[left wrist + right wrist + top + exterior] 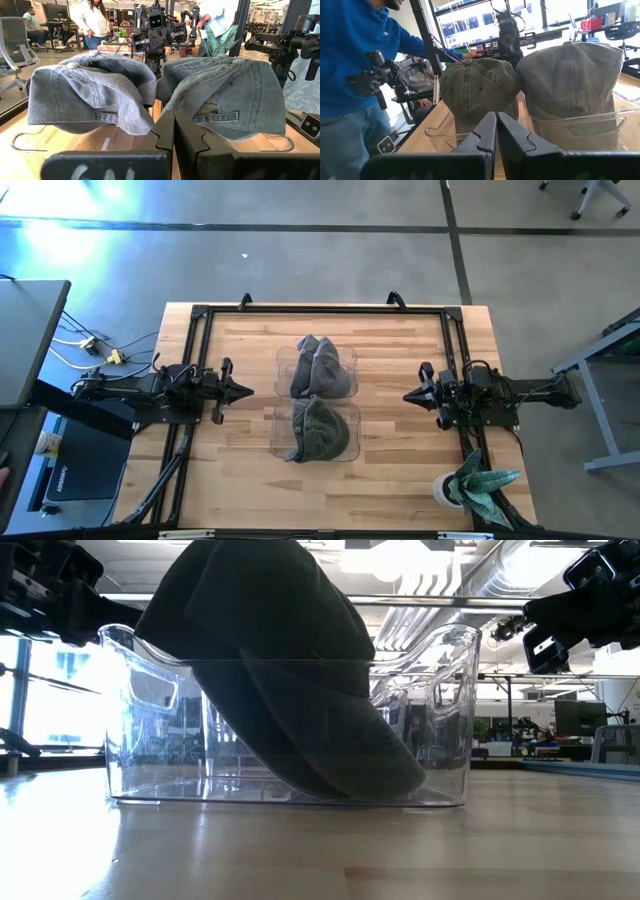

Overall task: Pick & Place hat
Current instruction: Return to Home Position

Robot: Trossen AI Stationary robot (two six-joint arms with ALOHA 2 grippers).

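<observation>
Our left gripper [243,390] and right gripper [410,395] hover pinched closed and empty over the wooden counter's [400,470] sides. Between them, well apart from both, a faded gray cloth cap [322,368] sits in the far clear plastic bin [281,358], and a dark olive cloth cap [320,430] in the near clear plastic bin [353,452].

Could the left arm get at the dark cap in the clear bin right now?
Probably yes. The left gripper sits shut off to the side, with bare table between it and the dark cap, which pokes above its open-topped clear bin. Nothing blocks it.
</observation>
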